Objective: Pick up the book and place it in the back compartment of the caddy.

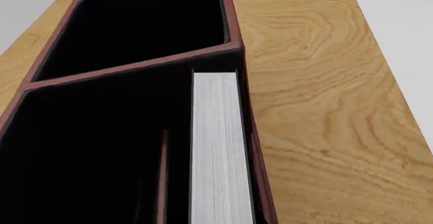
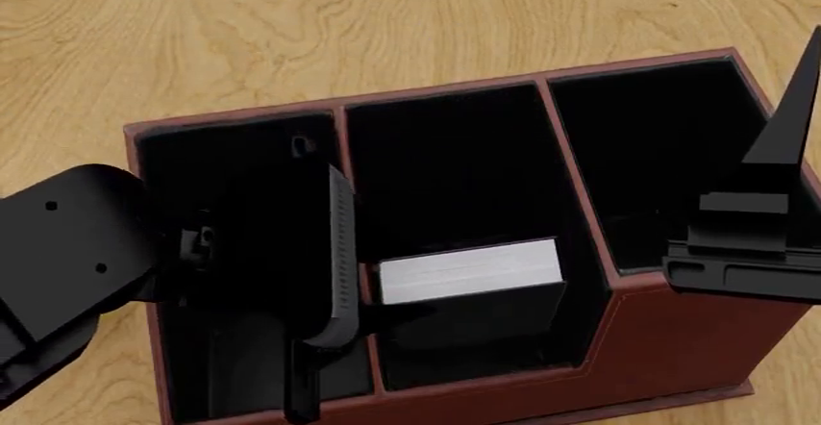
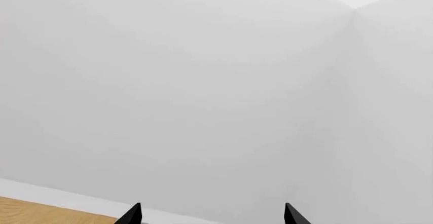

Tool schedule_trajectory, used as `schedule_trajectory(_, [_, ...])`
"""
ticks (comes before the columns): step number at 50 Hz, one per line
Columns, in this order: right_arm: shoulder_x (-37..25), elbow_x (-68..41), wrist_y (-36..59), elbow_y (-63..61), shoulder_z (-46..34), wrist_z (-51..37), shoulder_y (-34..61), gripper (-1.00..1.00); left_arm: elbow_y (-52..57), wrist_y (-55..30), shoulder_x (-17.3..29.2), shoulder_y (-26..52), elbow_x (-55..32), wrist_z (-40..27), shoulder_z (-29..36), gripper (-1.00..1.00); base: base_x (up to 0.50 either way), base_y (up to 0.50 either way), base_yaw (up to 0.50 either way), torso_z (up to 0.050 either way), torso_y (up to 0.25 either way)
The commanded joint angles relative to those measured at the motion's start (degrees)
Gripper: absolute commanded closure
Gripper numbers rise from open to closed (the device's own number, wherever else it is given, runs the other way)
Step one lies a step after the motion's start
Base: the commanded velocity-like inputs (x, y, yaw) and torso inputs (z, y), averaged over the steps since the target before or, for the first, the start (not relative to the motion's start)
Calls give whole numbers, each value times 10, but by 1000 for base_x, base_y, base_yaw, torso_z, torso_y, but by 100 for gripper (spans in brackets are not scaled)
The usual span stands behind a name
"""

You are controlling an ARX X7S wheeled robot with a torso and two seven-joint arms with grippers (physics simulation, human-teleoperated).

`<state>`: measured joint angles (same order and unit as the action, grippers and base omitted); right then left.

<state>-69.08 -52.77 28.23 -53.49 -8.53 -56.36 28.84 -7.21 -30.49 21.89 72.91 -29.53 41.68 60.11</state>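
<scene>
Setting: pale wood-grain table [image 2: 424,21] before plain white walls. One caddy [image 2: 667,348], red-brown, black-lined, three columns. One book [image 2: 468,269], black with white page edges up, standing in the middle column's cell nearest the robot, against a divider, so it is not yet stowed in the back compartment. Left gripper [image 2: 321,281]: down at the book's left end, fingers astride it; spread cannot be told. Right gripper [image 3: 212,215]: tips wide apart, holding nothing, pointed at the wall, likely parked out of the way.
</scene>
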Motion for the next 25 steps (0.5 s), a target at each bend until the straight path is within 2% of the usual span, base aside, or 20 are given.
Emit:
schedule_trajectory(1, [-5,-2,-5,-2,6,-3,-10,-100,-17,7,-11,0,-12,-10,-5,100,0,0,0,0,0])
schedule_trajectory(25, [-1,3,-4,1,3,-1,-10,-100,-56,38,-25,-14,1,-5,5,100,0,0,0,0,1])
